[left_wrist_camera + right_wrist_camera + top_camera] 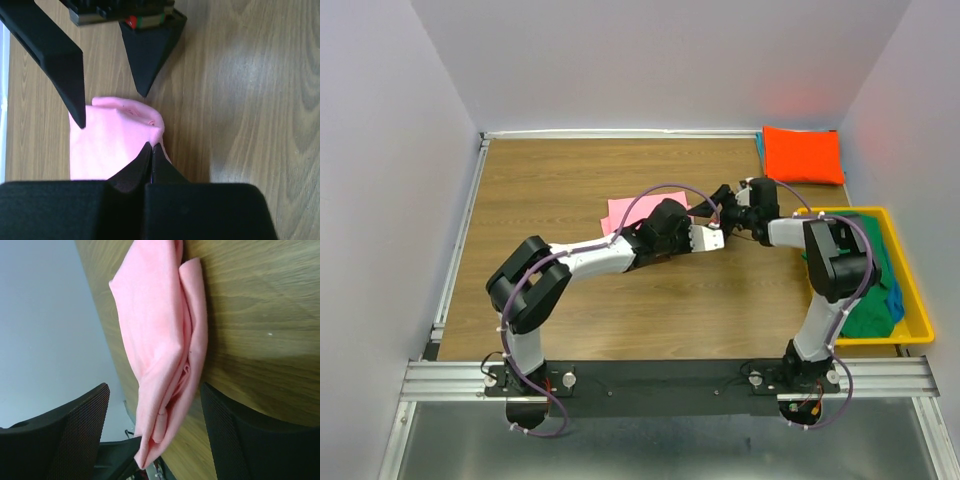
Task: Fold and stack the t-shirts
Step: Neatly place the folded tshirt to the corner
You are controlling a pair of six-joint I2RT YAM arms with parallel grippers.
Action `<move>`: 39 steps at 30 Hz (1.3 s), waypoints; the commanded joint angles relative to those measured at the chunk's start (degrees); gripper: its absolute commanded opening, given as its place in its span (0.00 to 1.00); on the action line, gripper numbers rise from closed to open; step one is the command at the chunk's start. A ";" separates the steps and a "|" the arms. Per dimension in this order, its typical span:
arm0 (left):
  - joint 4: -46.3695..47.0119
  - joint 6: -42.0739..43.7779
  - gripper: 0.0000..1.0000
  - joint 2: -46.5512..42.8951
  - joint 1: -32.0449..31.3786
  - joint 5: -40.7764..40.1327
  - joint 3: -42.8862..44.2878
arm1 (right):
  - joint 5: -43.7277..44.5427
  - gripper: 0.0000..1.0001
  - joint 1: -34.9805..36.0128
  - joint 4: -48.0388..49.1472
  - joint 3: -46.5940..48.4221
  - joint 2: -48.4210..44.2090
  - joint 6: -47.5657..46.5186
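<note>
Pinching a bunched edge of the pink t-shirt (620, 212) with left gripper (151, 149) jaws pressed together; right gripper (154, 389) jaws spread either side of the same cloth. Lying on the tabletop (560, 170), with folded orange t-shirt (803, 155) well apart to its far right and yellow bin (917, 312) to its near right.

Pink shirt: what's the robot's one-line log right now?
stage: folding pink t-shirt | left gripper: shut on its edge | right gripper: open, straddling the cloth | orange t-shirt: folded, far right corner
</note>
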 commanded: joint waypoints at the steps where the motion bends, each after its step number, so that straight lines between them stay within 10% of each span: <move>1: -0.56 -2.16 0.00 -1.18 0.93 3.80 1.98 | 2.98 0.80 2.76 5.67 0.04 2.83 4.14; 17: 0.49 -4.89 0.00 0.40 1.11 5.30 3.74 | 18.54 0.54 7.77 5.93 5.13 11.61 9.95; 21: 0.93 -5.59 0.01 1.28 1.11 3.64 3.92 | 17.67 0.24 8.04 6.11 8.21 14.17 8.55; 23: 0.93 -6.64 0.21 1.20 1.89 2.40 4.18 | 16.44 0.01 8.04 3.50 11.10 14.53 4.79; 39: -10.14 -12.97 0.98 -19.71 16.66 7.58 -5.39 | 24.52 0.01 -0.74 -31.23 48.54 18.13 -58.24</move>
